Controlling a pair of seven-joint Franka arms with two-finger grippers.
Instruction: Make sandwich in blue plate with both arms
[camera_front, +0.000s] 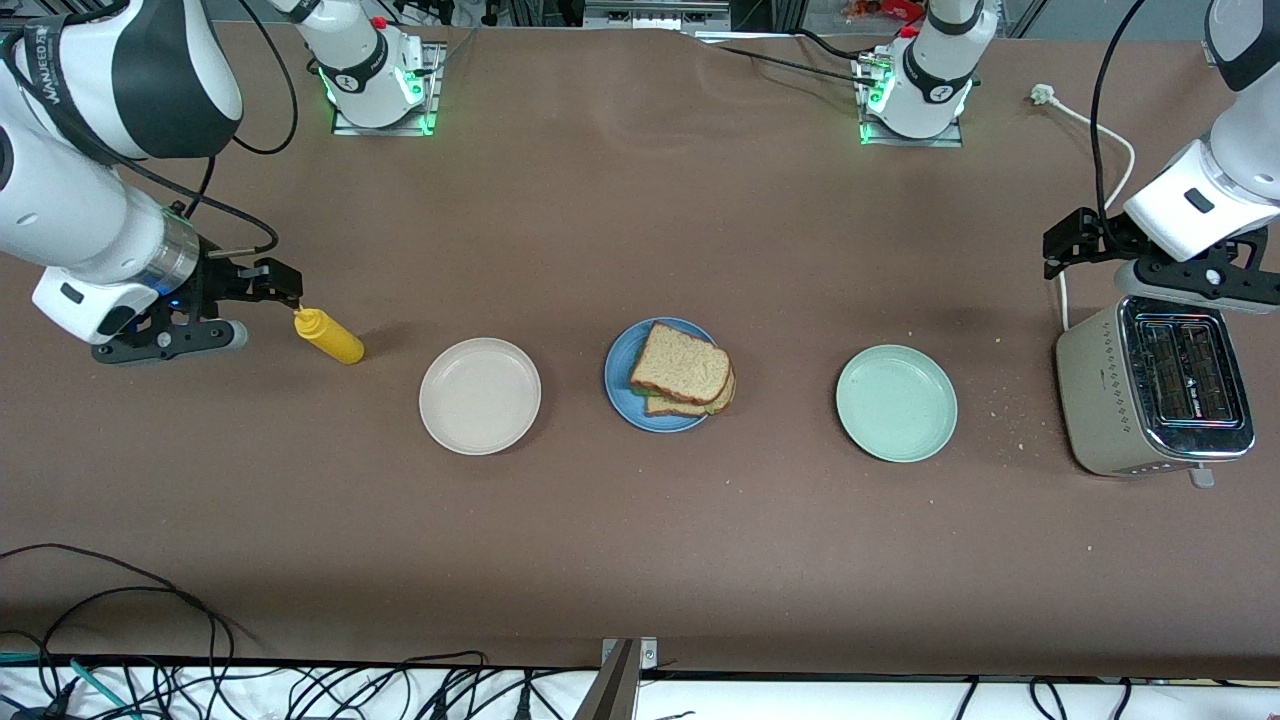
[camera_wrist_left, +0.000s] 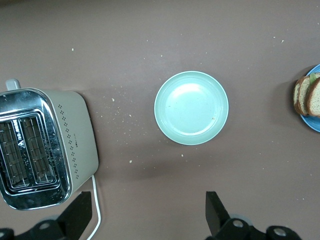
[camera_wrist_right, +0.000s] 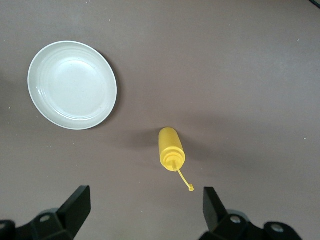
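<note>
The sandwich (camera_front: 684, 372) lay on the blue plate (camera_front: 620, 385) (beige plate (camera_front: 480, 396) and green plate (camera_front: 896, 403) bare), while the left gripper (camera_wrist_left: 150, 212) and right gripper (camera_wrist_right: 145, 207) hung wide open, holding nothing.

Table: broad matte brown tabletop (camera_front: 640, 560) filling nearly the whole frame
Lower edge: white strip (camera_front: 800, 700) with tangled black cables (camera_front: 150, 680)
Light: even, soft shadows

Matte blue plate (camera_front: 622, 378), shiny metal-topped toaster (camera_front: 1150, 400)
</note>
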